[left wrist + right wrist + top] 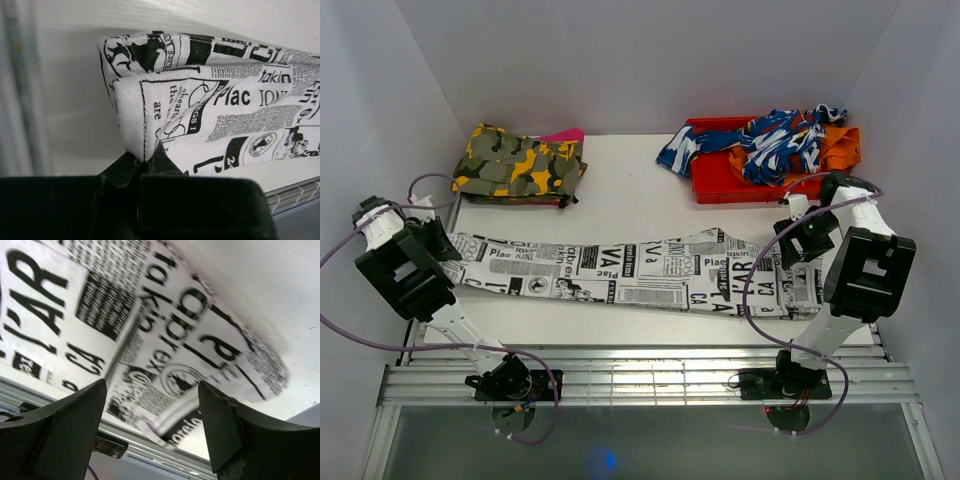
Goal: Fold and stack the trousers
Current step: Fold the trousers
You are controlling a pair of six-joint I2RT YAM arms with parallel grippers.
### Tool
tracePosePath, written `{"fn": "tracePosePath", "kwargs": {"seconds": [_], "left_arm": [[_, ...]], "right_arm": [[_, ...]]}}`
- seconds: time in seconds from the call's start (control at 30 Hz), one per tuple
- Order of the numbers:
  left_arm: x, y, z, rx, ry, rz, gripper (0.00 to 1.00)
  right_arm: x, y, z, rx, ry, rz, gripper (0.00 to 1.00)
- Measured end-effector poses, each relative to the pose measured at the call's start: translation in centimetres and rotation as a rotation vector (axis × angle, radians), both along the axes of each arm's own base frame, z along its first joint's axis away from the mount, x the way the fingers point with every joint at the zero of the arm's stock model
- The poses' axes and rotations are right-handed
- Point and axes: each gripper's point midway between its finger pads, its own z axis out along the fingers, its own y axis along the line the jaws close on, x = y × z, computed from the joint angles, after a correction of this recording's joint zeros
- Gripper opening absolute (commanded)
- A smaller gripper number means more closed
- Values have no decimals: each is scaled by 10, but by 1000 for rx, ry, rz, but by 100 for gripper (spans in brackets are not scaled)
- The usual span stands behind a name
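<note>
The trousers [630, 272], white cloth with black newspaper print, lie stretched left to right across the table. My left gripper [438, 240] is at their left end and is shut on the cloth's hem; the left wrist view shows the folded hem [135, 110] pinched between the fingertips [162, 160]. My right gripper [798, 238] is over their right end. In the right wrist view its fingers [220, 420] stand wide apart above the printed cloth [165, 350], holding nothing.
A folded yellow-green camouflage garment [520, 165] lies at the back left. A red tray [720, 185] at the back right holds a blue-and-white patterned garment [770, 140] and orange cloth [840, 145]. Metal rails [650, 380] run along the near edge.
</note>
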Motion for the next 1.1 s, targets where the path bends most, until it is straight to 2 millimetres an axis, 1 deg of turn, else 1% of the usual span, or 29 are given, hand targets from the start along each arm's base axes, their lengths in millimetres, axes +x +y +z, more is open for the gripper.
{"fn": "tracePosePath", "kwargs": {"seconds": [0.13,0.2,0.23,0.27,0.33,0.4,0.43,0.53,0.63,0.67,0.77,0.83,0.87,0.93,1.0,1.03,1.1], "left_arm": [[18,30,48,86,-67,9,0],[26,38,72,123,-106,-9,0],[29,37,82,135,-123,-22,0],[30,34,89,140,-130,-36,0],[29,20,97,134,-133,-71,0],[30,-11,103,110,-130,-132,0],[30,-33,104,90,-128,-172,0],[29,-107,113,1,-131,-289,0],[20,-183,120,-84,-126,-385,0],[16,-205,121,-105,-126,-402,0],[0,-260,113,-130,-90,-419,0],[-8,-288,103,-118,-55,-417,0],[-11,-305,96,-113,-43,-419,0],[-12,-328,83,-105,-33,-409,0],[-12,-344,73,-96,-16,-382,0],[-8,-348,68,-93,-7,-357,0],[-3,-364,57,-86,12,-342,0]], "right_arm": [[-2,7,15,32,-22,5,87],[-2,10,27,46,-44,7,96],[-2,12,31,51,-53,8,98],[-1,13,36,57,-66,11,96],[-2,16,45,68,-83,15,94],[-3,17,50,74,-89,16,93],[-5,18,50,77,-85,16,93],[-9,19,50,78,-69,16,93],[-13,17,46,70,-55,18,93],[-16,17,44,68,-45,18,93],[-25,16,36,66,-12,12,93],[-28,15,34,64,-1,8,93],[-28,14,34,61,0,7,93],[-29,13,34,57,2,6,93],[-29,12,34,53,3,6,93],[-29,12,34,52,3,6,93],[-30,11,34,47,6,6,93]]}}
